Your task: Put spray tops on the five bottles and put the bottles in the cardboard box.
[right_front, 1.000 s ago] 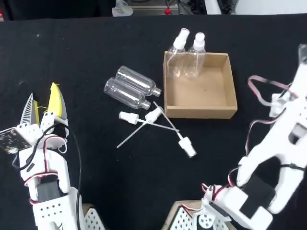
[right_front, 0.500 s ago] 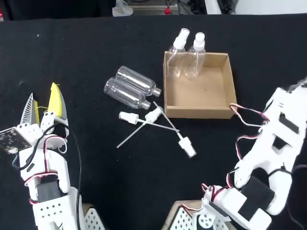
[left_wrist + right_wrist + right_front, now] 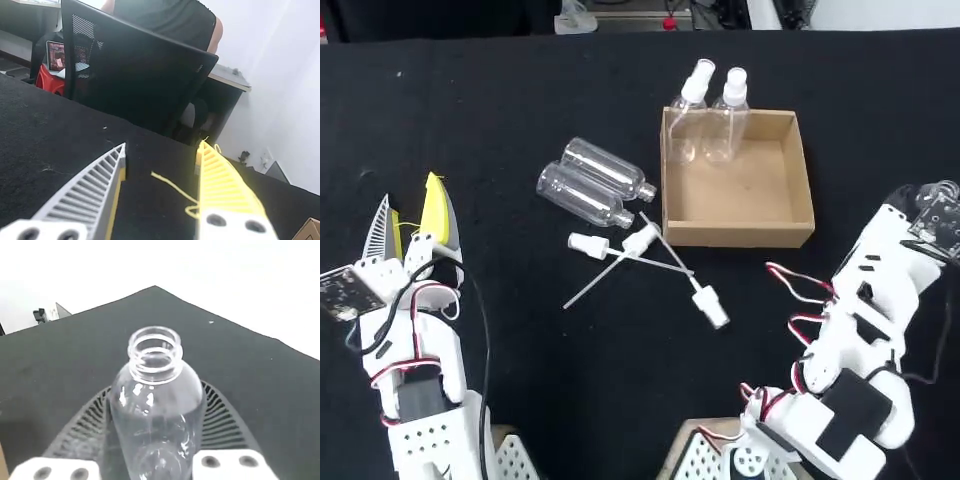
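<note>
readable text: none | labels, brands: none | numbers: none | signs: none

left hand [image 3: 162,146] open and raised, right hand [image 3: 157,388] clamped around a bottle [image 3: 154,415]

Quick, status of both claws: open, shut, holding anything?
Left claw: open, holding nothing.
Right claw: closed on a clear bottle that has no spray top on.
</note>
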Robot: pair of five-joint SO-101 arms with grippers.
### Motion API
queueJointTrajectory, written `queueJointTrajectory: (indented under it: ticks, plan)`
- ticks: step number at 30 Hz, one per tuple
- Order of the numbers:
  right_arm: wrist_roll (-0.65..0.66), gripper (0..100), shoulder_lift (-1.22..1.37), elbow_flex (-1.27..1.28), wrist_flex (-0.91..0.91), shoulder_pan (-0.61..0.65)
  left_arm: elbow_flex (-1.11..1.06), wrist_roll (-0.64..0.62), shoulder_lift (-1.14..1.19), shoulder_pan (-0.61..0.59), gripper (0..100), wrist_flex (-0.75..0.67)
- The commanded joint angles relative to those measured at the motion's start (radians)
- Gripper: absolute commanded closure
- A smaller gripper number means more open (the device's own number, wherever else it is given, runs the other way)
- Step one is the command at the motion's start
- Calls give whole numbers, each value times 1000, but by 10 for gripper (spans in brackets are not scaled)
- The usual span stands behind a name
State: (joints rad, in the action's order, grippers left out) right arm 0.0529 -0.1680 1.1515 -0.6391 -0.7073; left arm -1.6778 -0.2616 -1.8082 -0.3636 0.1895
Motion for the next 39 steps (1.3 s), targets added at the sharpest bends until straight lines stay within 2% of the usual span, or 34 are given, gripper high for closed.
queueJointTrajectory:
  ticks: [1,5,23,25,30,39]
  plan:
    - [0,902,-59,10,32,-15,-21,2,-5,1,777,-17]
    - [2,901,-59,38,91,-18,-21,2,-5,1,777,-17]
    - [2,898,-68,154,87,-15,-21,2,-5,1,777,-17]
    - [2,874,-76,168,87,-9,-21,2,-5,1,777,-17]
    - [-2,739,-145,199,87,-9,-21,2,-5,1,777,-17]
    - [-2,737,-262,213,97,-9,-21,2,-5,1,777,-17]
